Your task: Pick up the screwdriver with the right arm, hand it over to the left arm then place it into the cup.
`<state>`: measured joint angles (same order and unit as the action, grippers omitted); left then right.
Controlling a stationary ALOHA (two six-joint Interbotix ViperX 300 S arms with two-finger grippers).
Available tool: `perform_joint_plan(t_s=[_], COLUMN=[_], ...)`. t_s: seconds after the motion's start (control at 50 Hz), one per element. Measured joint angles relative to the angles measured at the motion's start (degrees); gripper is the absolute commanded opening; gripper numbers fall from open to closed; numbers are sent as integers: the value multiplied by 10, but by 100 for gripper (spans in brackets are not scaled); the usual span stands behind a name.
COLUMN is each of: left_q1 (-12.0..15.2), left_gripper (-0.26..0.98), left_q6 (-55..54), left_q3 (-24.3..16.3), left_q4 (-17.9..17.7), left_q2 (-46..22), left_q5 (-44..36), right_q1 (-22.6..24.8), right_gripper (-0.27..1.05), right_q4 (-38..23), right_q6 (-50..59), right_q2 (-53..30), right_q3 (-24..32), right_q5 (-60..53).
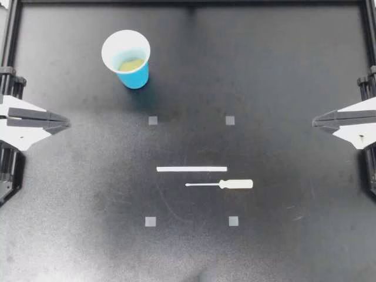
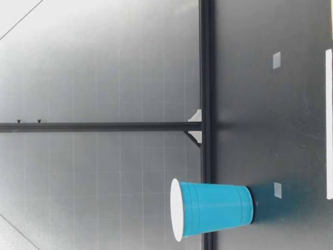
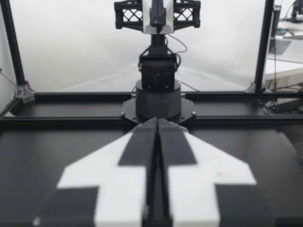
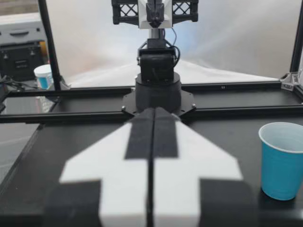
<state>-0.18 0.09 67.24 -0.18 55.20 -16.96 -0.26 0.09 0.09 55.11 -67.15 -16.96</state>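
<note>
My left end effector hangs at the left edge of the surface, well left of the white strip, its fingers pressed together on nothing. The blue cup stands upright beyond the strip's left end. The screwdriver lies flat just beside the strip on the side away from the cup. It runs parallel to the strip, its shaft tip pointing left and its white handle right. My right end effector, well right of the strip, is likewise closed and empty.
</note>
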Motion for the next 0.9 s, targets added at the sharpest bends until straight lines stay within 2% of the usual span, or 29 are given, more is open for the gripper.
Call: perform_joint_plan(t_s=[0.1,0.28,0.42,0.64,0.78,0.9], left_q1=[-4,-7,-7,-7,-8,-7], left_gripper=[8,7,7,7,7,7], left_q6=[2,3,4,4,4,4], left_q3=[2,4,12,28,28,29], left_q4=[0,0,1,1,0,1], left_q2=[2,3,3,3,3,2], left_q5=[-12,-50,-86,-113,-115,-115], right_q1=[-1,-2,-2,3,16,25], right_gripper=[-2,-2,-2,-1,10,28], right_q4=[0,0,0,0,0,2], right_q6=[0,2,7,12,12,14], right_q2=[-1,-45,-130,-286,-366,-425], right_q3=[0,20,64,157,204,234], right_q5=[-1,11,71,236,321,366])
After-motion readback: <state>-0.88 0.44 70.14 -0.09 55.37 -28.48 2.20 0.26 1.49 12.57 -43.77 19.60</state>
